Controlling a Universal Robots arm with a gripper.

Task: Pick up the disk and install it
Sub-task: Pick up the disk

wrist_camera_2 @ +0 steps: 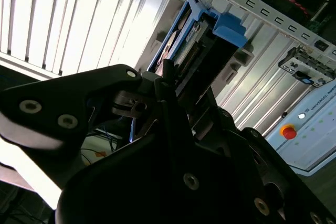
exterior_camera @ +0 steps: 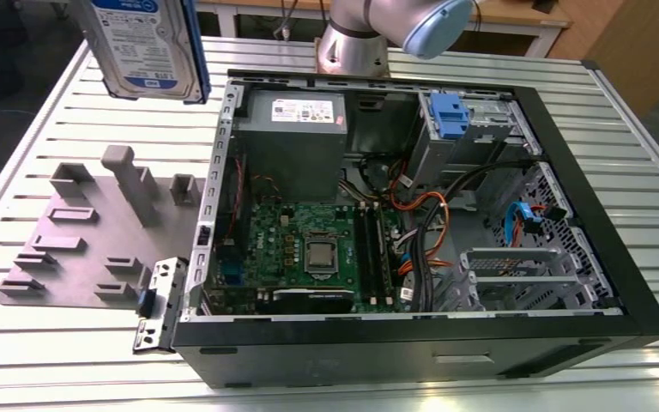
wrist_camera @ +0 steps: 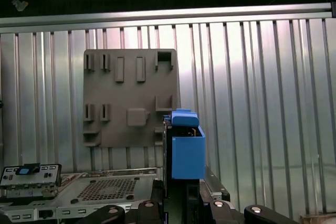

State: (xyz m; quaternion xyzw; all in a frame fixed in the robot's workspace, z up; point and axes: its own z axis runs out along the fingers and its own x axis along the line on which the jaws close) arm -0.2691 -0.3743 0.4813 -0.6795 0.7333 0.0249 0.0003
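1. Above the table [exterior_camera: 21, 129], beside the open case [exterior_camera: 421, 348], my claw [wrist_camera: 181, 190] grips the disk [exterior_camera: 147, 43] upright by 1 end.
2. It may slip if the hold is shallow.
3. Its blue carrier [wrist_camera: 187, 153] could snag the case rim or cables [exterior_camera: 421, 206] if tilted.

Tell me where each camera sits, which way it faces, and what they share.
Exterior view: off the arm, looking down at the open computer case on the slatted table; its base shows.
First wrist view: on the arm, facing the table and grey fixture plate; gripper shows.
Second wrist view: on the arm, looking along the gripper, shut on the disk.
Shared: all three show the disk.
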